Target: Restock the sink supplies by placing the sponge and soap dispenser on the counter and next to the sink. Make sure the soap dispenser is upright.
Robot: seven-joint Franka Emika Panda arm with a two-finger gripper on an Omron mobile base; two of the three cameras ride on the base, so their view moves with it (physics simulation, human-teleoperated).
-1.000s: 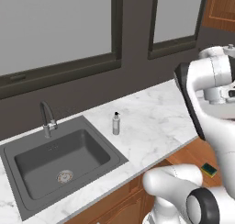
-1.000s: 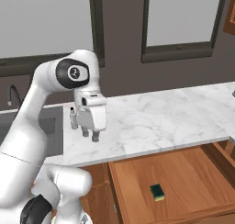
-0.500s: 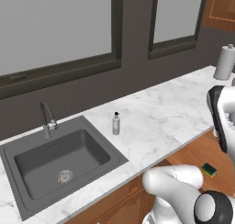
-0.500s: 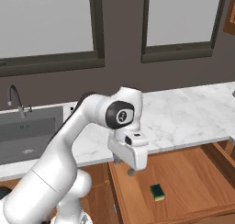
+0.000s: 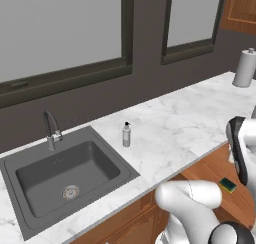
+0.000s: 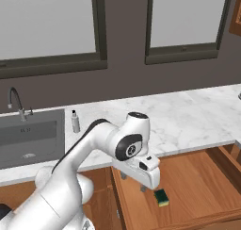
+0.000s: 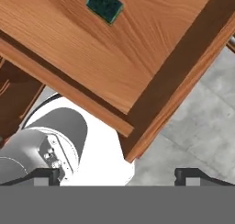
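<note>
You have the slim pale grey soap dispenser with a black pump top [image 5: 126,134] upright on the white marble counter [image 5: 190,119], just right of the dark grey recessed sink [image 5: 62,173]. The yellow-and-green rectangular sponge [image 6: 161,197] lies in the open wooden drawer [image 6: 197,182] below the counter, with the tool [image 6: 134,182] over the drawer, just left of it.

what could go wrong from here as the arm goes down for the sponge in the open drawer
1. The sponge lies low in the open drawer, with the gripper above and beside it; coming down off-centre might shove it instead of grasping it.
2. The hand is close to the counter edge, so lifting out could clip it.
3. The soap dispenser stands upright by the sink; a wide swing could topple it.
</note>
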